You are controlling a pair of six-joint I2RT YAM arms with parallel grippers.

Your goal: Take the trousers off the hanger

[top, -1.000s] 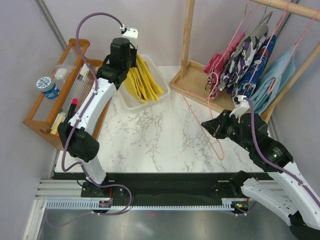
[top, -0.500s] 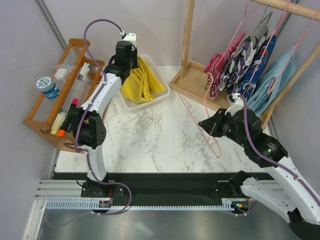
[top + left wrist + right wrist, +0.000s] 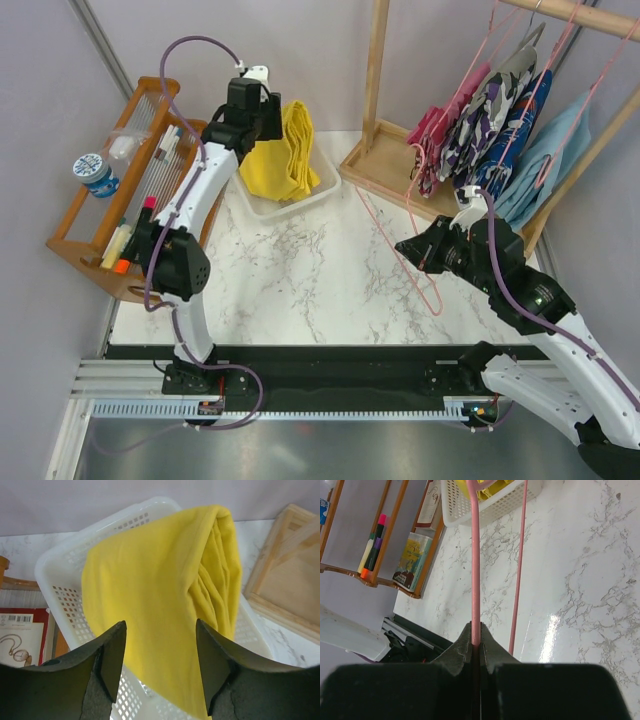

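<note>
Our right gripper [image 3: 476, 630] is pressed together on the wire of a pink hanger [image 3: 475, 555], which runs up out of the wrist picture, so we cannot see its top end there. From above, this gripper [image 3: 408, 245] is over the right half of the marble table [image 3: 300, 270], and the hanger [image 3: 398, 250] slants across it. Our left gripper [image 3: 160, 645] is spread, with the yellow trousers [image 3: 150, 580] showing in the gap. We cannot tell whether the cloth touches the fingers [image 3: 112, 655], which hide its lower edge. The yellow trousers [image 3: 282, 150] lie bunched in a white basket [image 3: 275, 207] at the far side of the table, draped over its far wall, under the left gripper [image 3: 262, 110]. The pink camouflage trousers [image 3: 437, 120] hang at the wooden rack [image 3: 376, 70], partly hidden by a purple-white garment [image 3: 485, 110] beside a dark blue one [image 3: 560, 150]; the rail is cut off at the edge. A wooden shelf [image 3: 70, 240] stands left of the table, and pale walls close in around it.
</note>
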